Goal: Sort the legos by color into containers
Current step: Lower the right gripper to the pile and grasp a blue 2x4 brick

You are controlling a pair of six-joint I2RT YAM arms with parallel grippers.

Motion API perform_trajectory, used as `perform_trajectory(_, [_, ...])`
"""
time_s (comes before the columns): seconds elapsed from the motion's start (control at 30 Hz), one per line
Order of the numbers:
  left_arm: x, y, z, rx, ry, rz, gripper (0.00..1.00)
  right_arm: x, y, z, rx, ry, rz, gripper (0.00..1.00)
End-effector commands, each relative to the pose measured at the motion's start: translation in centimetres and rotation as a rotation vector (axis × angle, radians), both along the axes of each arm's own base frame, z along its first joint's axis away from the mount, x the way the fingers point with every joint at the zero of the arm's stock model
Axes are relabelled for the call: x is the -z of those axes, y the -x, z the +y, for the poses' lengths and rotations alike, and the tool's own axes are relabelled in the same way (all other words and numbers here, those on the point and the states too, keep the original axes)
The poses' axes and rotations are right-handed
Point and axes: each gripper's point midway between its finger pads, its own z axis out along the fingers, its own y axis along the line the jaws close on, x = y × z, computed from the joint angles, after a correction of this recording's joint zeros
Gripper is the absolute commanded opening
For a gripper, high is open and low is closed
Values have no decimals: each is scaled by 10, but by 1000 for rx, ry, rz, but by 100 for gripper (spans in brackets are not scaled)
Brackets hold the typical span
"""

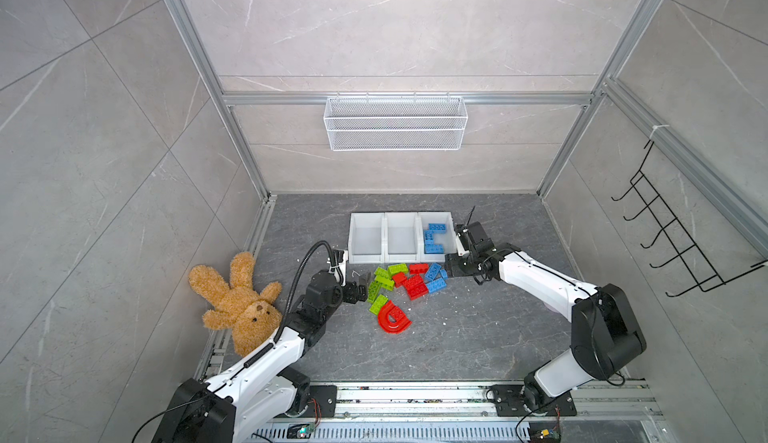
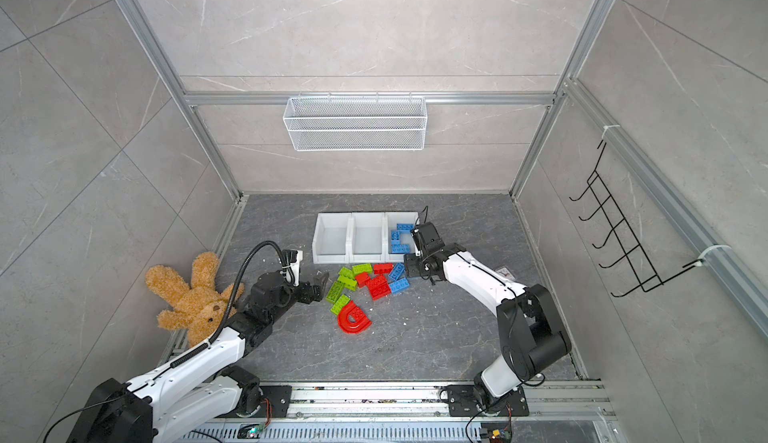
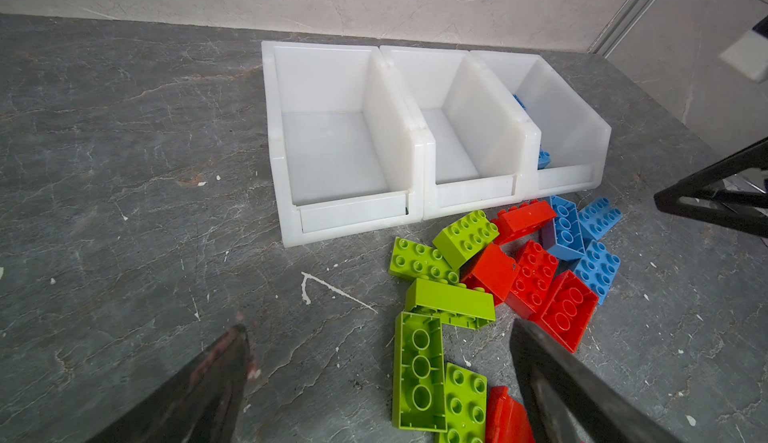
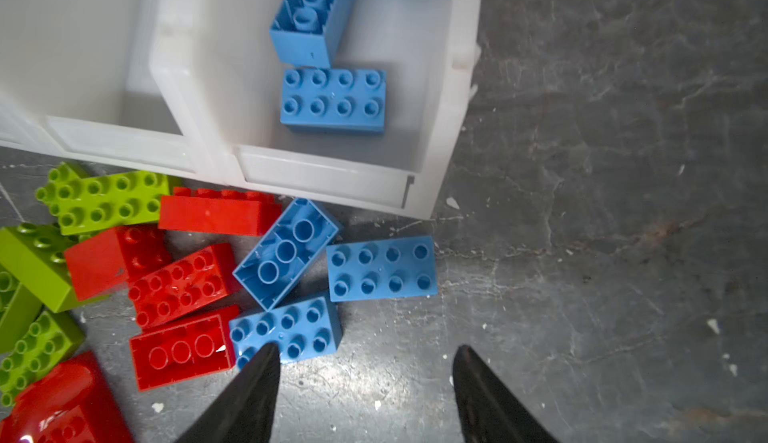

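Note:
Three white containers stand in a row; the left and middle ones are empty. The right container holds several blue legos. In front of them lies a pile of green, red and blue legos, with a red arch piece nearer the front. My left gripper is open at the pile's left, with an upside-down green lego between its fingers. My right gripper is open at the pile's right over bare floor, one fingertip overlapping a blue lego.
A brown teddy bear lies at the left beside my left arm. On the back wall hangs a white wire basket, and a black hook rack hangs on the right wall. Metal rails run along the front edge.

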Motion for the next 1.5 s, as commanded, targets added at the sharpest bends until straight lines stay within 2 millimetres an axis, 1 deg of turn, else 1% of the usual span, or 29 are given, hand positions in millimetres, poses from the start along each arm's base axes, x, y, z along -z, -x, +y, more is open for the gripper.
perform_trajectory(0.0, [-9, -5, -1, 1, 4, -39, 100, 14, -9, 2, -1, 18, -1, 70])
perform_trajectory(0.07, [-7, -6, -2, 2, 4, -36, 100, 22, -12, 4, -26, 40, 18, 72])
perform_trajectory(0.2, [-6, -6, -1, 0, -1, -35, 100, 28, -18, 10, -61, 52, 27, 74])
perform_trajectory(0.33, [-6, -7, -1, 0, -4, -33, 100, 38, -22, 8, -78, 115, 47, 76])
perform_trajectory(0.43, [-6, -7, -2, 0, -3, -33, 100, 43, -24, 11, -89, 119, 50, 76])
perform_trajectory(0.6, [-5, -7, -2, 2, -6, -30, 99, 49, -26, 10, -94, 142, 63, 77])
perform_trajectory(0.7, [-5, -7, -2, -1, -8, -31, 99, 50, -24, 8, -94, 143, 69, 77])
perform_trajectory(0.87, [-5, -7, -2, 1, -4, -31, 100, 59, -18, 6, -96, 150, 88, 77])
perform_trajectory(1.0, [-4, -7, -2, 2, -6, -29, 100, 64, -18, 8, -98, 145, 106, 76])
perform_trajectory(1.07, [-5, -7, -2, 1, -6, -31, 100, 66, -17, 4, -86, 169, 125, 75])
perform_trajectory(1.17, [-5, -7, -1, -3, -9, -31, 99, 70, -10, 2, -81, 174, 166, 73])
perform_trajectory(1.3, [-5, -7, -1, -3, -8, -32, 100, 71, -1, -4, -63, 177, 175, 73])
perform_trajectory(1.47, [-5, -7, -2, 0, -5, -31, 100, 69, -6, -2, -57, 160, 138, 73])
